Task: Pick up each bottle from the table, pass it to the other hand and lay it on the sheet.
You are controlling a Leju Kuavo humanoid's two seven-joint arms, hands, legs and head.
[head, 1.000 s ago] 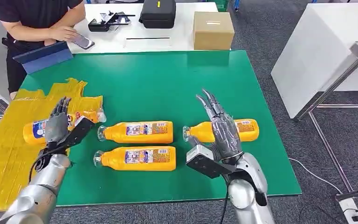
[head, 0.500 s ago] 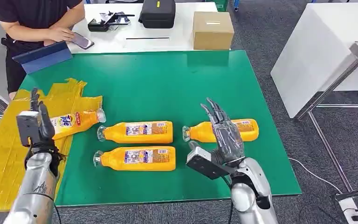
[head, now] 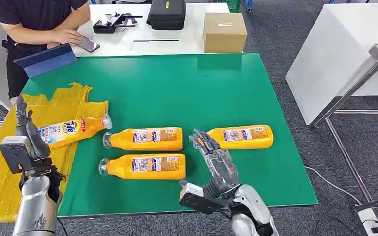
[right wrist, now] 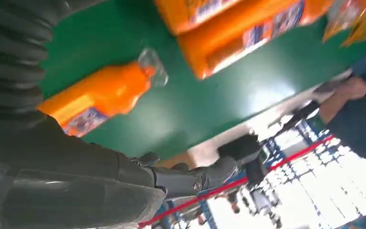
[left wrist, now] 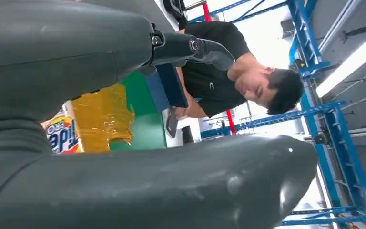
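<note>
so the right hand (head: 215, 164) hovers empty, fingers spread, with the far-right bottle (head: 241, 136) lying sideways on the green surface (head: 187, 88) just ahead, while the empty left hand (head: 25, 132) sits over the yellow sheet (head: 10, 162).

Far half of the mat: the green mat (head: 177, 83) lay bare from the bottles back to the white table's edge.
Middle row: two orange bottles (head: 145, 139) (head: 145, 167) lay side by side, a narrow green lane between them.
Right side: a third bottle (head: 243, 136) lay just beyond the right hand (head: 215, 160), whose spread fingers reached toward its cap end.
Left side: the yellow sheet (head: 10, 147) carried one bottle (head: 69, 130); the left hand (head: 24, 128) stood raised above the sheet's near part.
Back table: a cardboard box (head: 225, 31), a black case (head: 166, 14) and a person's hands (head: 69, 35) crowded it.
</note>
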